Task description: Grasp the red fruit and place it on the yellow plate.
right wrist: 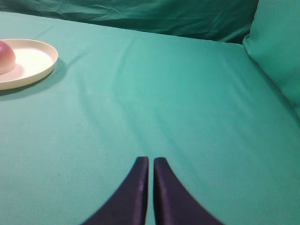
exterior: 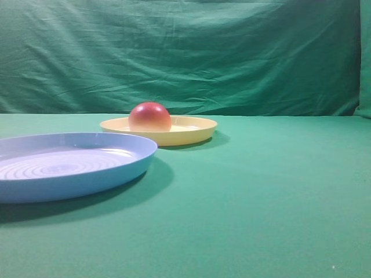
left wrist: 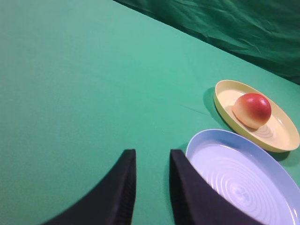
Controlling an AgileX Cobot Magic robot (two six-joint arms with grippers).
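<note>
The red fruit (exterior: 150,116) rests inside the yellow plate (exterior: 194,132) at the back of the green table, left of centre. In the left wrist view the red fruit (left wrist: 252,110) lies on the yellow plate (left wrist: 285,143) at the right, far from my left gripper (left wrist: 153,152), whose black fingers stand apart with nothing between them. In the right wrist view the red fruit (right wrist: 5,57) shows at the left edge on the yellow plate (right wrist: 40,63). My right gripper (right wrist: 151,160) hangs over bare cloth, shut and empty. Neither gripper appears in the exterior view.
A larger light-blue plate (exterior: 124,168) with concentric rings sits at the front left, just beside the left gripper's right finger (left wrist: 187,183) in the left wrist view. A green cloth backdrop (exterior: 185,52) rises behind the table.
</note>
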